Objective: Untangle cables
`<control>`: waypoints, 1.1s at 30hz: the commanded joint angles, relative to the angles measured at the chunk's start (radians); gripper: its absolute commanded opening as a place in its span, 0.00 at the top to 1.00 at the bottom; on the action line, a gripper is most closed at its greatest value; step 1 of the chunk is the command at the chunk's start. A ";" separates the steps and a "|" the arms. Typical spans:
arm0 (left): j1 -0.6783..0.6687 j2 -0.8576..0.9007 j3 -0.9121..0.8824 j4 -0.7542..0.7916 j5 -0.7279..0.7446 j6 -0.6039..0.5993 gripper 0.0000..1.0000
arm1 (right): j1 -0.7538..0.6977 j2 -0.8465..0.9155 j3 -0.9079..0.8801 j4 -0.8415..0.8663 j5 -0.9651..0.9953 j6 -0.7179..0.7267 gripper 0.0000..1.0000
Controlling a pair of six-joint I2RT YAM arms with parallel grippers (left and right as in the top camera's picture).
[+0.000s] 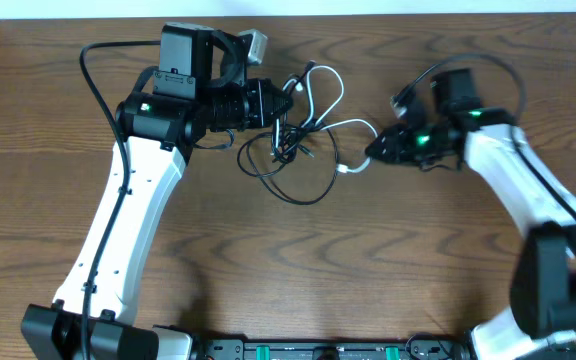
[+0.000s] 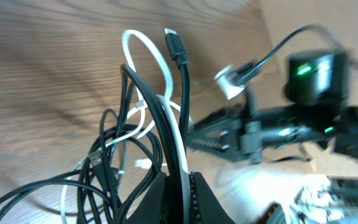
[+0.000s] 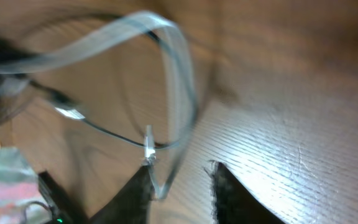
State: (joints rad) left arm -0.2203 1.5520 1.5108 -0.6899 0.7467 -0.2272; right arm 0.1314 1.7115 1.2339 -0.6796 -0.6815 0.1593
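note the brown wooden table top [image 1: 368, 260]: matt, with a fine visible grain. the thin black cables have a smooth, slightly glossy plastic sheath. the thin white cable [image 2: 178, 146] looks the same. the white arm shell [image 1: 128, 215] is smooth, glossy plastic.

Brown wood-grain table [image 1: 368, 260], pale strip [image 1: 368, 6] along far edge, soft glare

— How many cables [image 1: 293, 140] do we count?
— We count at least three: two or more black cables [image 1: 303, 201] and one white cable [image 1: 341, 92].
— And arms?
— We see two: the left arm [image 1: 128, 220] and the right arm [image 1: 518, 185].
— Grippers?
— Two again: the left gripper [image 1: 288, 108] and the right gripper [image 1: 371, 150]. And we count one table [image 1: 368, 290].
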 commanded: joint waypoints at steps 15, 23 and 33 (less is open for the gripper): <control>-0.004 -0.006 0.026 0.107 0.296 0.035 0.93 | -0.004 -0.200 0.023 0.130 -0.043 0.073 0.45; -0.035 -0.006 0.026 0.105 0.289 0.035 0.93 | 0.034 -0.099 0.023 0.277 0.056 0.286 0.44; -0.063 -0.003 0.008 0.060 0.205 0.035 0.93 | 0.091 0.024 0.023 0.401 0.044 0.317 0.67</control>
State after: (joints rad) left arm -0.2699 1.5520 1.5108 -0.6155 0.9848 -0.1982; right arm 0.2115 1.7317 1.2442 -0.2924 -0.6407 0.4438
